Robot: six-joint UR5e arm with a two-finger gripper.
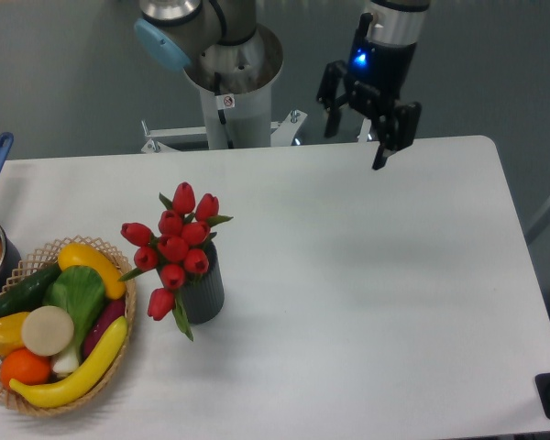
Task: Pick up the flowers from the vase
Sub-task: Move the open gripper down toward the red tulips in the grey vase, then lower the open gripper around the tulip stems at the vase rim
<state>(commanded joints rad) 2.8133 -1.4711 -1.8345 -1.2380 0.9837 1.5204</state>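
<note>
At upper right of the frame, the gripper (pixel 357 146) hangs open and empty, well apart from the flowers (pixel 175 246) standing in the vase (pixel 203 295) at lower left.

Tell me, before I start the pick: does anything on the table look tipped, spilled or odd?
Nothing stands out. The vase stands upright with the flowers in it, one bloom drooping over its left side. The basket holds its vegetables. The gripper hangs apart, jaws open.
</note>
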